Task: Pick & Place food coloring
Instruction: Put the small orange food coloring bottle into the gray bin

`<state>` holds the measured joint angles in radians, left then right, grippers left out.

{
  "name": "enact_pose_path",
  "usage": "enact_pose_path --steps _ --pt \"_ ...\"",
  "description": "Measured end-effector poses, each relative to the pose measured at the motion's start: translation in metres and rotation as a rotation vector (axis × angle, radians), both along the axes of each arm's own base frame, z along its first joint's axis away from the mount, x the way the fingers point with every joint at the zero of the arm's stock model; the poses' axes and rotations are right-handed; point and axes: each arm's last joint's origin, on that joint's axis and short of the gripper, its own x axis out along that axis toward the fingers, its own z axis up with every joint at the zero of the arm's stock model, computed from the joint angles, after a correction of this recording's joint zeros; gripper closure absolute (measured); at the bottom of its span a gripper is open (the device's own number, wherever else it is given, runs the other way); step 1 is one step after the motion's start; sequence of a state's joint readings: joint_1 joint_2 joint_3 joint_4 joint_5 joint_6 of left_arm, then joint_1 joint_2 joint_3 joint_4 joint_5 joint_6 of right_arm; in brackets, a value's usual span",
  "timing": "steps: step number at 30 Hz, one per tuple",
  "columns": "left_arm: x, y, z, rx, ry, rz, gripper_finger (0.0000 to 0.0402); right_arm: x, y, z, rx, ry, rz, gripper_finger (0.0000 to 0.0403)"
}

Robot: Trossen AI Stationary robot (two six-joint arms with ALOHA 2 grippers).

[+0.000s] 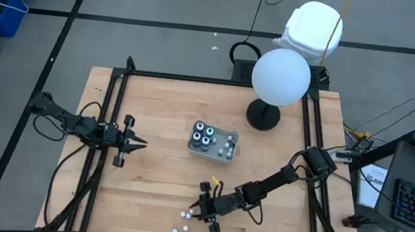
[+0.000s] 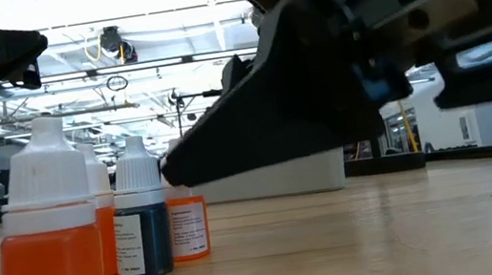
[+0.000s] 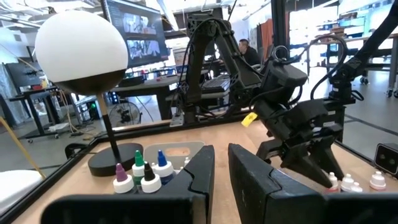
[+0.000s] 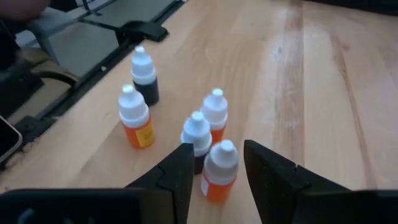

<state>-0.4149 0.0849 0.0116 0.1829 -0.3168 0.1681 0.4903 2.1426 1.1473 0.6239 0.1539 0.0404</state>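
Observation:
Near the table's front edge, several small food coloring bottles (image 4: pixel 199 140) with white caps stand upright on the wood, some orange and some dark. My right gripper (image 4: pixel 217 146) is low over them and open. Its fingers stand on either side of one orange bottle (image 4: pixel 219 174), and I cannot tell whether they touch it. The low view shows the same group (image 2: pixel 141 225). More bottles (image 1: pixel 204 133) with coloured tips stand in the grey tray (image 1: pixel 223 153) at mid-table. My left gripper (image 1: pixel 141 146) waits at the table's left, open by a narrow gap, with nothing between its fingers.
A lamp with a white globe (image 1: pixel 279 77) and a black base (image 1: pixel 263 116) stands at the back right of the table. Black frame rails (image 1: pixel 112 114) run along the table's sides. A person (image 3: pixel 245 50) is in the room beyond the table.

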Motion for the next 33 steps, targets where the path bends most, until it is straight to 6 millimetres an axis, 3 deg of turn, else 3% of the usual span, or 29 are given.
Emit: enact_pose_path --steps 16,25,29,33 --pt "0.000 0.000 0.000 0.010 -0.001 0.001 0.0346 -0.001 0.001 -0.001 0.011 0.014 0.054 0.0335" --pt "0.000 0.000 -0.001 0.008 0.012 0.000 0.0346 0.000 -0.002 0.002 -0.005 0.005 0.051 0.0345" --pt "0.000 0.000 -0.002 0.011 0.023 0.000 0.0346 -0.002 -0.003 0.019 -0.054 -0.004 0.067 0.0345" --pt "0.000 0.000 -0.002 -0.006 0.025 -0.002 0.0346 -0.011 -0.010 0.043 -0.144 0.030 -0.026 0.0346"
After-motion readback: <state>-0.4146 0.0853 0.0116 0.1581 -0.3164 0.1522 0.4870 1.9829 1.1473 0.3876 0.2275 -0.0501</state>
